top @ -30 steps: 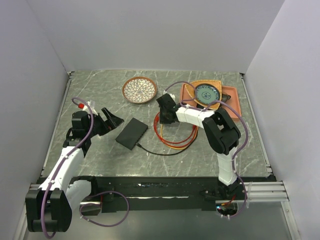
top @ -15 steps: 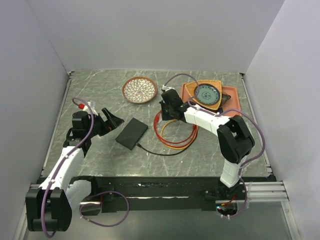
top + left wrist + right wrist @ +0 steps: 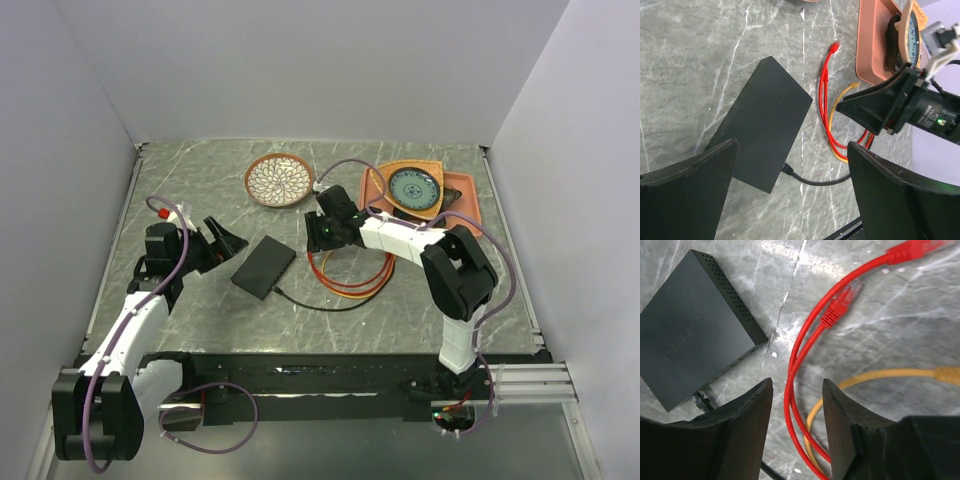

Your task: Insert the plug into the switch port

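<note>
- Black switch (image 3: 264, 266) flat on the grey table (image 3: 200, 190), near the middle, with a black cable (image 3: 320, 305) stuck in at its 5 o'clock corner.
- Left gripper (image 3: 225, 245) at 9 o'clock of the switch, wide open, holding nothing.
- Right gripper (image 3: 316, 238) at 2 o'clock of the switch, part open over the red cable (image 3: 805, 355), maybe not touching it.
- Red plug (image 3: 840, 305) on the table at 12 o'clock of the right fingers (image 3: 735, 430), apart from the switch.
- Yellow cable (image 3: 880, 375) just beside the red one.
</note>
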You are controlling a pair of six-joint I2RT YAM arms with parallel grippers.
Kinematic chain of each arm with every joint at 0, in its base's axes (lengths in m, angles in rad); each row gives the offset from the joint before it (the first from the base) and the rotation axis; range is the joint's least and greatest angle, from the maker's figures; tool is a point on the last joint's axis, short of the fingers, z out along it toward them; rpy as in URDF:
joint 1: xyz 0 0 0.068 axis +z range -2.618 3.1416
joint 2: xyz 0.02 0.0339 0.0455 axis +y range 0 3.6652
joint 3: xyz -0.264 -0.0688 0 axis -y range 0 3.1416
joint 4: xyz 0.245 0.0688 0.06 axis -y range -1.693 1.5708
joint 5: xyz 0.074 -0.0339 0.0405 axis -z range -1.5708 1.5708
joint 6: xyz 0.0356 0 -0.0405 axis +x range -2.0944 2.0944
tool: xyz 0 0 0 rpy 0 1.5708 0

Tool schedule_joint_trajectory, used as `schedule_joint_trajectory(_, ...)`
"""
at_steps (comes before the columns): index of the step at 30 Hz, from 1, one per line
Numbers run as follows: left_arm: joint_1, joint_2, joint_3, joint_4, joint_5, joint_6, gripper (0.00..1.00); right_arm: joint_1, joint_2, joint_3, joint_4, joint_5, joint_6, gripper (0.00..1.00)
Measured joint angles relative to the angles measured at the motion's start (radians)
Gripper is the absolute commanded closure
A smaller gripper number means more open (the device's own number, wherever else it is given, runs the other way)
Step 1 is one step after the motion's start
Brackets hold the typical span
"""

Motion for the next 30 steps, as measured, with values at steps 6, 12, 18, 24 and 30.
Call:
schedule_joint_trajectory(6, 0.0, 0.003, 0.0, 0.0, 0.002, 0.0, 0.04, 0.018, 0.068, 0.037, -0.002, -0.011, 0.012, 0.47)
schedule_joint_trajectory(12, 0.0, 0.008, 0.0, 0.001, 0.008, 0.0, 0.04, 0.043, 0.124, 0.087, -0.027, 0.011, 0.018, 0.59)
schedule_joint_trajectory(18, 0.0, 0.008, 0.0, 0.0, 0.008, 0.0, 0.04, 0.048, 0.125, 0.088, -0.045, 0.03, 0.034, 1.0)
schedule_joint_trajectory(24, 0.0, 0.008, 0.0, 0.0, 0.008, 0.0, 0.04, 0.048, 0.124, 0.099, -0.052, 0.051, 0.035, 1.0)
schedule_joint_trajectory(30, 0.0, 0.008, 0.0, 0.001, 0.012, 0.0, 0.04, 0.048, 0.068, 0.089, -0.069, 0.081, 0.016, 1.0)
